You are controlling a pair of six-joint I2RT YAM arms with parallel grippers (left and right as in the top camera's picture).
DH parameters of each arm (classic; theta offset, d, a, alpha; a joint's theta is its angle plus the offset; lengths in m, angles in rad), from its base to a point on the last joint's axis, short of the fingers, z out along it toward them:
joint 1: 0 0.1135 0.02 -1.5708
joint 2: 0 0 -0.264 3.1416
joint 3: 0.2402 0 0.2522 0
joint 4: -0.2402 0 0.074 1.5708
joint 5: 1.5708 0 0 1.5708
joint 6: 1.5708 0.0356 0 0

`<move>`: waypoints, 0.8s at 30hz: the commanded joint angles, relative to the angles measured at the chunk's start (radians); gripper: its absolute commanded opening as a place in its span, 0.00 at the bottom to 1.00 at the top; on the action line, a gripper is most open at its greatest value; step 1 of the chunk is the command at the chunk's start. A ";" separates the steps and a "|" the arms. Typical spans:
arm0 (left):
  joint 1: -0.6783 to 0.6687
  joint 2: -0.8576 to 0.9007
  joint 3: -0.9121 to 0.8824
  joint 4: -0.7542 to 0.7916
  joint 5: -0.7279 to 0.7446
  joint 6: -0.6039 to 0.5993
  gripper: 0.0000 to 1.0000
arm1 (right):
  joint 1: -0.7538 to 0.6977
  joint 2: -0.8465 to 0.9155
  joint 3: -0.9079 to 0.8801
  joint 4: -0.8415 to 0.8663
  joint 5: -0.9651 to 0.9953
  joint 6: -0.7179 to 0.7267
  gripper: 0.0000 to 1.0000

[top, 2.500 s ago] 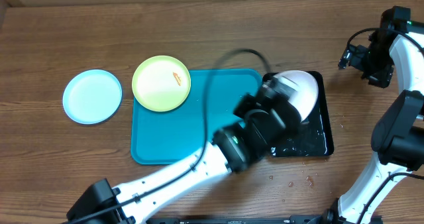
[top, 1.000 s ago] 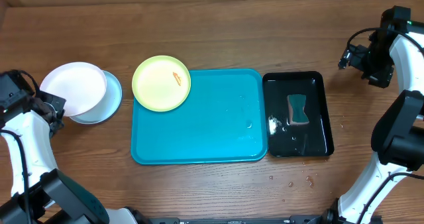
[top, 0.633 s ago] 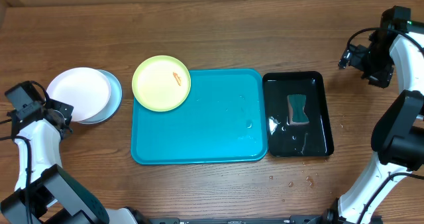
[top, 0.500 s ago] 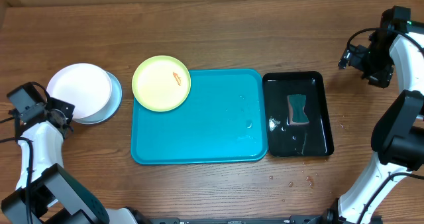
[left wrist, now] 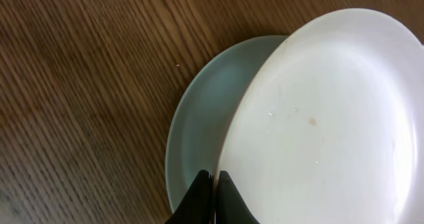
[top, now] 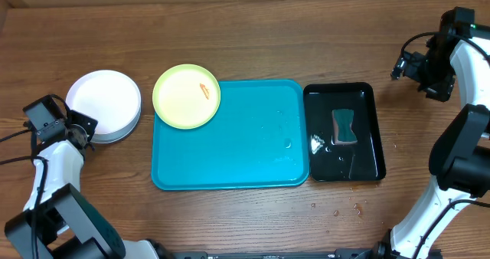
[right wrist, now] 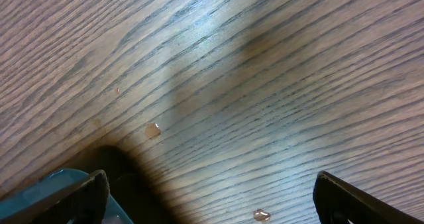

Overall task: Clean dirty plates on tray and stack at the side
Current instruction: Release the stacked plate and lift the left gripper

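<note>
The white plate point(top: 103, 95) is held just above the pale blue plate point(left wrist: 199, 118) on the wood at the left, covering almost all of it in the overhead view. My left gripper point(top: 80, 127) is shut on the white plate's near rim point(left wrist: 278, 131). The light green plate point(top: 186, 96), with an orange smear, rests over the far left corner of the turquoise tray point(top: 230, 144). My right gripper point(top: 412, 63) is open and empty above bare wood at the far right, its fingertips point(right wrist: 93, 187) wide apart.
A glossy black tray point(top: 367, 163) with water in it and a teal sponge point(top: 344, 126) stands right of the turquoise tray. Water drops point(right wrist: 153, 130) lie on the wood under my right gripper and near the black tray's front.
My left gripper carried the white plate from the black tray to the left and moved it over the pale blue plate, which it now nearly covers. The right arm has not moved.
</note>
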 commanded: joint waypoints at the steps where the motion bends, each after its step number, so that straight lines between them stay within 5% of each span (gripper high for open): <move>1: -0.003 0.036 -0.006 0.014 -0.022 0.016 0.04 | 0.001 -0.035 0.014 0.001 0.000 0.001 1.00; 15: -0.003 0.058 -0.006 0.056 -0.031 0.021 0.05 | 0.001 -0.035 0.014 0.001 0.000 0.001 1.00; 18: -0.003 0.058 -0.006 0.055 -0.030 0.028 0.17 | 0.001 -0.035 0.014 0.001 0.000 0.001 1.00; 21: -0.003 0.058 -0.006 0.051 -0.024 0.035 0.46 | 0.001 -0.035 0.014 0.001 0.000 0.001 1.00; 24: -0.003 0.058 -0.002 0.051 0.033 0.063 0.51 | 0.001 -0.035 0.014 0.001 0.000 0.001 1.00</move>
